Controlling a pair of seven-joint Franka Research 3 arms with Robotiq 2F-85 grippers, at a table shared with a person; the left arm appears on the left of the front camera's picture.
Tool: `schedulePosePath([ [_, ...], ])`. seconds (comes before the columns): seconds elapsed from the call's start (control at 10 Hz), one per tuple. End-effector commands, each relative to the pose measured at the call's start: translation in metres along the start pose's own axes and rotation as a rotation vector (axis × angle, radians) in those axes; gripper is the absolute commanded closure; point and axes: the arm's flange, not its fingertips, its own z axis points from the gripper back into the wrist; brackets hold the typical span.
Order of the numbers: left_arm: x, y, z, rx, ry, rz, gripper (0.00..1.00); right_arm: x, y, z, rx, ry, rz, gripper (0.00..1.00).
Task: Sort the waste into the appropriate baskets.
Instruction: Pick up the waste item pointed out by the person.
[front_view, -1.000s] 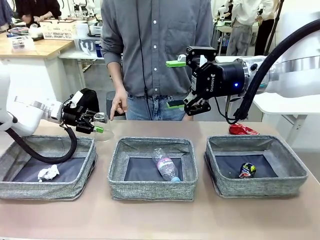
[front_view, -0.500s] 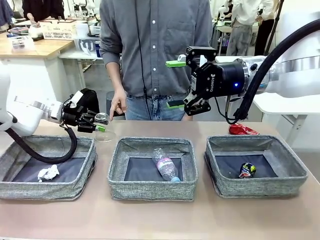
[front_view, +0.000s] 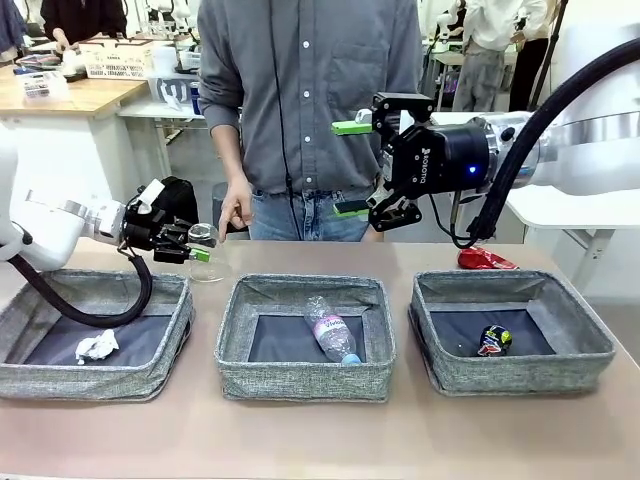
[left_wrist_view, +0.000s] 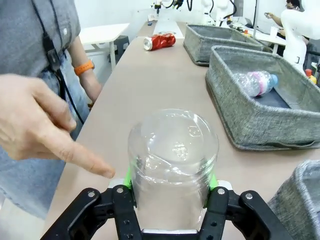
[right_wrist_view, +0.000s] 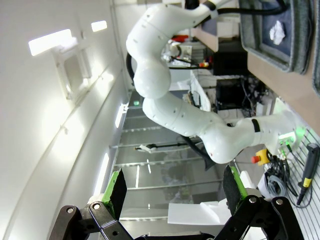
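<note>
My left gripper (front_view: 196, 247) is shut on a clear plastic cup (front_view: 206, 255), low over the table behind the left basket's (front_view: 60, 380) far right corner. In the left wrist view the green pads (left_wrist_view: 129, 176) press both sides of the cup (left_wrist_view: 172, 160). A crumpled tissue (front_view: 97, 346) lies in the left basket. The middle basket (front_view: 305, 382) holds a water bottle (front_view: 332, 332), and the right basket (front_view: 520, 378) a dark can (front_view: 494, 340). A crushed red can (front_view: 486, 260) lies on the table behind the right basket. My right gripper (front_view: 351, 168) hangs open high above the table, holding nothing.
A person stands at the far side, one hand (front_view: 236, 212) hanging close to the cup; that hand (left_wrist_view: 40, 125) is just left of it in the left wrist view. Bare tabletop (front_view: 320, 440) runs along the front edge.
My left gripper's jaws have closed onto the cup, which has risen slightly. The right arm and the person's hand have barely moved.
</note>
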Motion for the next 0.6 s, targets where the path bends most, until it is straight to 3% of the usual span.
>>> schedulePosePath([
  [0.0, 0.044, -0.024, 0.008, 0.025, -0.035, -0.055, 0.44, 0.0, 0.004, 0.0, -0.011, -0.002, -0.007, 0.0],
  [0.1, 0.074, -0.032, 0.014, 0.088, -0.041, -0.036, 0.44, 0.0, 0.004, 0.0, -0.011, -0.002, -0.007, 0.0],
  [0.3, 0.132, -0.057, 0.016, 0.038, -0.002, -0.082, 0.44, 0.0, 0.004, 0.0, -0.011, -0.002, -0.007, 0.0],
  [0.5, 0.189, -0.089, 0.036, 0.07, 0.047, -0.099, 0.44, 0.0, 0.004, 0.0, -0.011, -0.002, -0.007, 0.0],
])
